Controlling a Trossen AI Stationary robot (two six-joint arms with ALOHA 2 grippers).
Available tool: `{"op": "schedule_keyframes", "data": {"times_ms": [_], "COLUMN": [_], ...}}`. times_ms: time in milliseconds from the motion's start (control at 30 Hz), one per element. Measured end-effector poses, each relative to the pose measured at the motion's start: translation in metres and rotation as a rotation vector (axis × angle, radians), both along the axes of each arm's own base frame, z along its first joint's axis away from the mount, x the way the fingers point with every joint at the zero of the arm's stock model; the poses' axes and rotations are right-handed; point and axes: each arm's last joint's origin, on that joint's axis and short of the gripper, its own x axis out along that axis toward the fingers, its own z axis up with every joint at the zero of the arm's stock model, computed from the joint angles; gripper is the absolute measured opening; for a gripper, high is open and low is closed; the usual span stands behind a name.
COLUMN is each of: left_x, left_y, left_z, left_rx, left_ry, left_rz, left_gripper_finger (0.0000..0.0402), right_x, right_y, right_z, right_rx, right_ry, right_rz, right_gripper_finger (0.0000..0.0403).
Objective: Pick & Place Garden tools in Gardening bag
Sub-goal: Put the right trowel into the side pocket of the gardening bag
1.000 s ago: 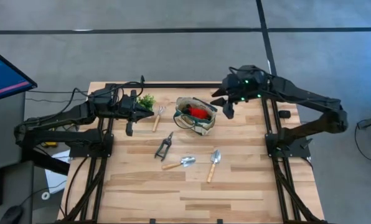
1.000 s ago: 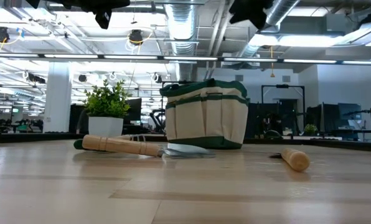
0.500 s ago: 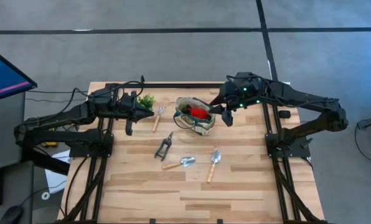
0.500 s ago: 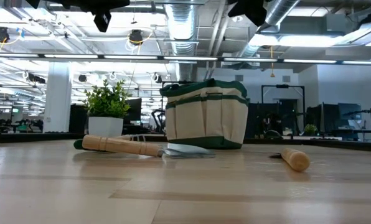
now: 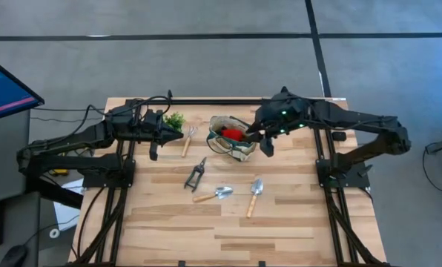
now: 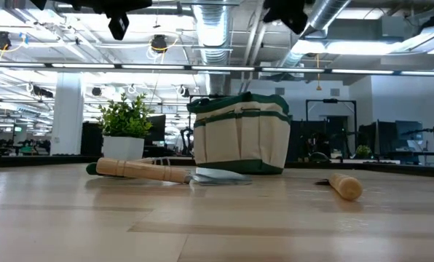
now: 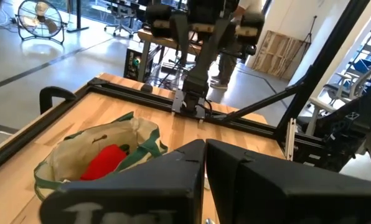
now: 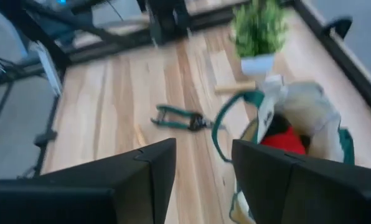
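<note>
While the left gripper [image 5: 182,136] waits with fingers pressed together beside the potted plant [image 5: 174,119], the right gripper [image 5: 262,141] hangs at the gardening bag's [image 5: 233,138] right edge — fingers apart, holding nothing. A red piece [image 5: 232,134] sits inside the bag; pruning shears [image 5: 196,174], two trowels [image 5: 213,194] [image 5: 254,196] and a rake [image 5: 187,139] lie on the table [image 5: 295,215].

So the only real change: the right end effector [image 5: 264,141] moved a little closer to the gardening bag [image 5: 233,139], and now hangs right at the bag's right edge, fingers a bit less spread than before.
</note>
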Motion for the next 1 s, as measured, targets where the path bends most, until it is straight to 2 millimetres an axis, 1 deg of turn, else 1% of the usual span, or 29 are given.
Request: {"op": "schedule_keyframes", "data": {"times_ms": [167, 300, 500, 700, 833, 1000], "left_x": [0.0, 0.0, 0.001, 0.005, 0.005, 0.005], "left_y": [0.0, 0.0, 0.0, 0.002, 0.002, 0.002], "left_z": [0.0, 0.0, -0.001, -0.004, -0.004, -0.004], "left_rx": [0.0, 0.001, -0.056, -0.082, -0.082, -0.085], "left_ry": [-0.001, -0.001, 0.002, 0.021, 0.018, 0.021], "left_rz": [0.0, 0.0, 0.006, 0.01, 0.01, 0.01], "left_gripper_finger": [0.0003, 0.0003, 0.0003, 0.0003, 0.0003, 0.0003], "right_x": [0.016, 0.03, 0.041, 0.04, 0.038, 0.038], "right_y": [0.003, 0.008, 0.011, 0.011, 0.011, 0.011], "right_z": [-0.016, -0.033, -0.052, -0.053, -0.049, -0.049], "right_rx": [0.01, 0.019, 0.03, 0.032, 0.029, 0.03], "right_ry": [0.062, 0.129, 0.218, 0.236, 0.218, 0.224], "right_rz": [0.021, 0.041, 0.057, 0.056, 0.056, 0.056], "right_gripper_finger": [0.0151, 0.0148, 0.0136, 0.0123, 0.0116, 0.0111]}}
